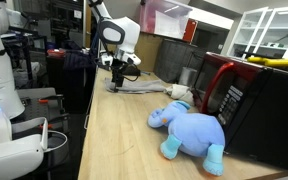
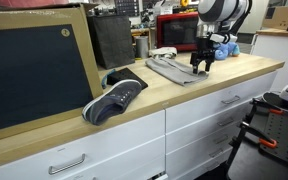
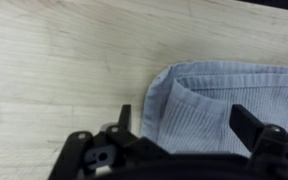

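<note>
On the wooden countertop [image 3: 54, 70]: gripper [image 3: 182, 118], jaws apart, over folded grey-blue cloth [image 3: 224, 85]; blue plush elephant [image 1: 192, 130] nearby.

Looking down on a pale grey-blue ribbed cloth [image 3: 229, 85], lying flat on a light wooden tabletop [image 3: 64, 60], with one rounded corner showing and a flap folded over beside it. Poised above the cloth, a black gripper [image 3: 182, 118] with jaws spread wide: one finger [image 3: 125, 120] at the cloth's rounded corner, the other over its ribbed middle. Nothing clasped between them; impossible to tell whether touching the cloth.
</note>
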Tool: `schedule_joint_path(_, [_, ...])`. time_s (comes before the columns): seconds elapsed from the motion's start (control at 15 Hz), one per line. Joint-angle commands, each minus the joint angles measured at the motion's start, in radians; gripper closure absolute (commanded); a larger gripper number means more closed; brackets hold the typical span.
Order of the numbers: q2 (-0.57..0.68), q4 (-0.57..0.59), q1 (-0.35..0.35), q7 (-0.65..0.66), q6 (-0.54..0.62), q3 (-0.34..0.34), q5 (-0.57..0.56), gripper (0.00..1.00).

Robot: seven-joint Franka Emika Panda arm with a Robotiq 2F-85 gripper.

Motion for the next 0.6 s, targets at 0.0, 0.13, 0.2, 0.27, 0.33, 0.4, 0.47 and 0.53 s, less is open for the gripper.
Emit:
schedule_joint_path(0.0, [-0.039,-0.085,0.019,0.014,0.064,0.013,0.01,0.0])
schedule_joint_path(0.13, [-0.04,-0.095,0.024,0.022,0.08,0.018,0.014,0.0])
schedule_joint_path(0.2, [-0.041,-0.095,0.025,0.023,0.085,0.018,0.02,0.0])
schedule_joint_path(0.27, [-0.042,-0.095,0.025,0.024,0.086,0.019,0.022,0.0])
schedule_joint_path(0.33, [-0.041,-0.091,0.025,0.026,0.088,0.019,0.027,0.0])
schedule_joint_path(0.4, [-0.038,-0.088,0.026,0.03,0.091,0.019,0.03,0.0])
schedule_joint_path(0.47, [-0.029,-0.085,0.027,0.04,0.101,0.02,0.031,0.0])
schedule_joint_path(0.53, [-0.023,-0.083,0.027,0.051,0.109,0.02,0.032,0.0])
